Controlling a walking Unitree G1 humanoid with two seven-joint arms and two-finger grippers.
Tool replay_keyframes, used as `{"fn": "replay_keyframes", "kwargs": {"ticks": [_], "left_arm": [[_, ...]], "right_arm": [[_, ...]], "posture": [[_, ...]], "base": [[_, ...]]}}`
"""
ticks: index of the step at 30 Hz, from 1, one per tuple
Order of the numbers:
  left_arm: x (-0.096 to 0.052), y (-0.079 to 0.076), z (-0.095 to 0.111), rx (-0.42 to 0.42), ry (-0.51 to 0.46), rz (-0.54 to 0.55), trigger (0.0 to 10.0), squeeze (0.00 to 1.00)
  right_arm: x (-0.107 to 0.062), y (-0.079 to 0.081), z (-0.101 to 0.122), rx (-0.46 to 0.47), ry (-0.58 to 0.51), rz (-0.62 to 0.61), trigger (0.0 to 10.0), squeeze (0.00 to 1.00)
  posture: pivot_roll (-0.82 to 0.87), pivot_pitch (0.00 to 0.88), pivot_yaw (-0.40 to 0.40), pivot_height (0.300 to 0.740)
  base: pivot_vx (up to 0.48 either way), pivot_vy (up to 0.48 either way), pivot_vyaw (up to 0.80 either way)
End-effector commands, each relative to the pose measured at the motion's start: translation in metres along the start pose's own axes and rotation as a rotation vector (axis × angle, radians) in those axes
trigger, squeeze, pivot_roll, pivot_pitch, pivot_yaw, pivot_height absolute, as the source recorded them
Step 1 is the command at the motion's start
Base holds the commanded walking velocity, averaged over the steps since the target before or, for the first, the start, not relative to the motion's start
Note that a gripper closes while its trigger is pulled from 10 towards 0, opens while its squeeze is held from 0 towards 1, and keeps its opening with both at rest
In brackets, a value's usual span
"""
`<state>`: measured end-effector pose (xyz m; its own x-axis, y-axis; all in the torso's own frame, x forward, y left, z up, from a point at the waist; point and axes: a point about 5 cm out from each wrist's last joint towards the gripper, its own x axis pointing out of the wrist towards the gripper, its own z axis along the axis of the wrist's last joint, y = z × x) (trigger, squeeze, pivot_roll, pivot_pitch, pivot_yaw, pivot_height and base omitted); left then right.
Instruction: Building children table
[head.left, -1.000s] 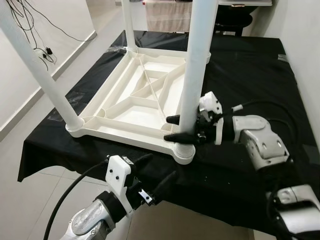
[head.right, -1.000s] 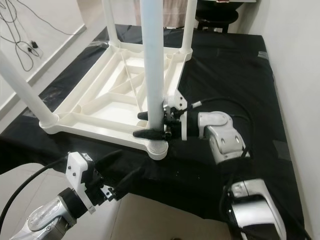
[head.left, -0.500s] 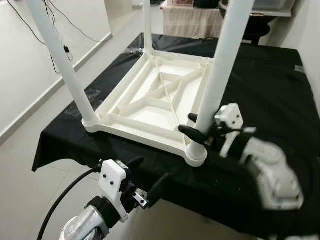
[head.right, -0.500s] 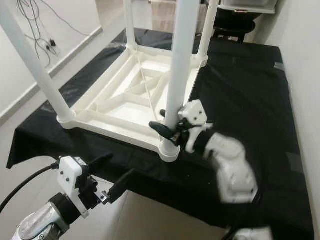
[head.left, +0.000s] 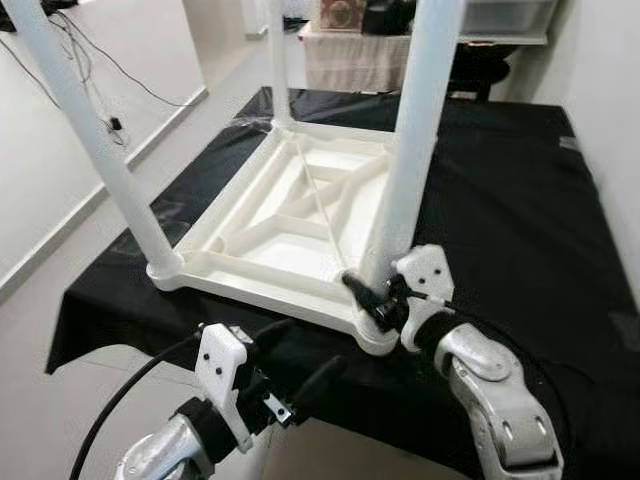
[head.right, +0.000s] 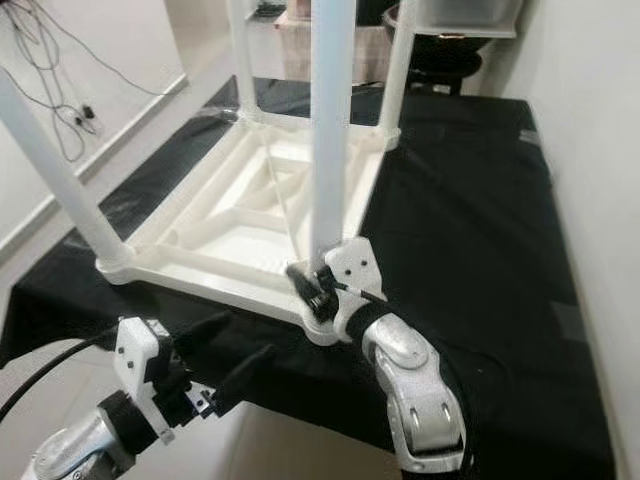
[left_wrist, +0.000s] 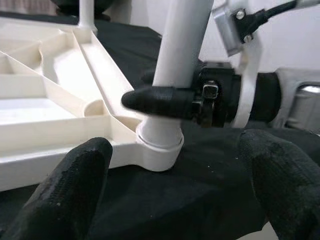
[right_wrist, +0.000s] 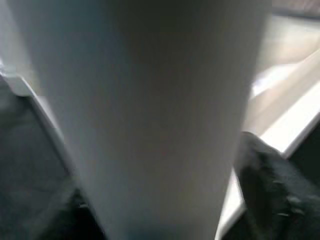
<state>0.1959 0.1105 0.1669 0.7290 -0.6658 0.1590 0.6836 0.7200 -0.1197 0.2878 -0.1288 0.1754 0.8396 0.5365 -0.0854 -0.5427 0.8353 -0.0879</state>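
Note:
A white plastic children's table (head.left: 300, 215) lies upside down on a black cloth, its legs pointing up. My right gripper (head.left: 372, 300) is shut on the near right leg (head.left: 415, 150), just above its socket (left_wrist: 159, 150) in the corner of the top. In the right wrist view that leg (right_wrist: 150, 100) is very close, with one black finger (right_wrist: 270, 190) beside it. My left gripper (head.left: 300, 350) hangs open at the front edge of the cloth, holding nothing. Its fingers (left_wrist: 75, 190) point at the same corner, short of it.
The black cloth (head.left: 510, 170) covers a worktable that ends close in front of me. Cables (head.left: 95, 70) hang against the wall at the left. A wall (head.right: 600, 150) stands at the right, and a stool (head.right: 440, 50) and a shelf at the back.
The camera has shifted. My right arm has swung from the right side to below the corner, the gripper staying on the leg. The left gripper stays open near the front edge.

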Motion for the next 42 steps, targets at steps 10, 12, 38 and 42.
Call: {"fn": "replay_keyframes", "kwargs": {"ticks": [10, 12, 38, 42], "left_arm": [[0.001, -0.002, -0.004, -0.023, 0.004, -0.02, 10.0, 0.0], [0.001, -0.003, -0.004, -0.025, 0.002, -0.022, 10.0, 0.0], [-0.001, -0.006, -0.005, -0.031, -0.001, -0.027, 10.0, 0.0], [-0.002, -0.003, -0.005, -0.028, 0.003, -0.025, 10.0, 0.0]], "right_arm": [[0.004, -0.005, 0.041, -0.21, -0.092, 0.534, 10.0, 0.0], [0.01, -0.019, 0.044, -0.219, -0.07, 0.611, 10.0, 0.0], [0.009, -0.051, 0.002, -0.048, 0.059, -0.006, 0.0, 0.0], [-0.013, -0.021, -0.02, 0.03, 0.118, -0.272, 0.0, 0.0]], "posture": [[0.0, 0.167, 0.038, 0.74], [0.0, 0.166, 0.033, 0.74], [-0.02, 0.165, 0.013, 0.74], [-0.02, 0.16, 0.022, 0.74]], "base": [[0.0, 0.0, 0.0], [0.0, 0.0, 0.0], [0.0, 0.0, 0.0], [0.0, 0.0, 0.0]]}}
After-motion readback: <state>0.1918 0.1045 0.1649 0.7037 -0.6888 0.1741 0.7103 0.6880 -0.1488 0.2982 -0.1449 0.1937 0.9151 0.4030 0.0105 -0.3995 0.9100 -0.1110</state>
